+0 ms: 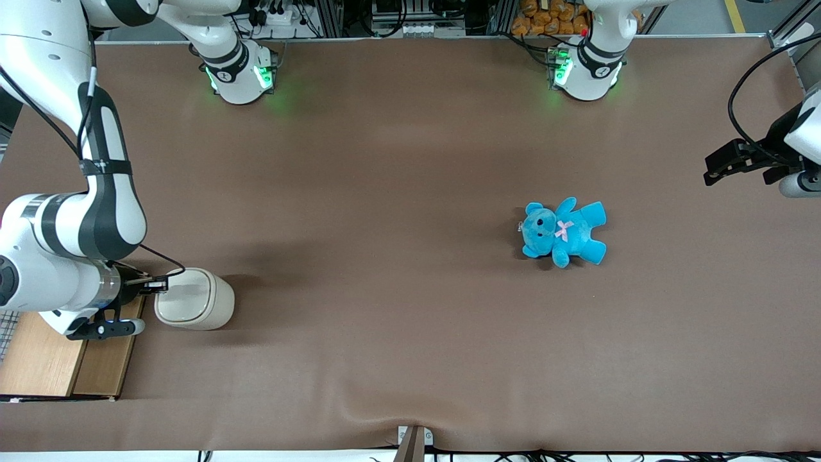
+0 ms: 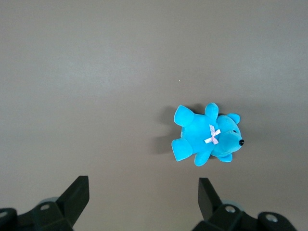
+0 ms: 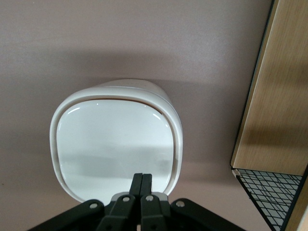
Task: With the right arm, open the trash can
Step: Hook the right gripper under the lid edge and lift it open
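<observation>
We see the trash can (image 1: 195,299) upright on the brown table (image 1: 397,333) at the working arm's end, flip lid (image 3: 115,144) down. The gripper (image 3: 142,185) sits right over the lid's edge, fingers pressed together, holding nothing. The wooden-topped mesh box (image 1: 45,359) is just beside the gripper. The blue teddy (image 1: 564,231) lies well apart, toward the parked arm's end.
</observation>
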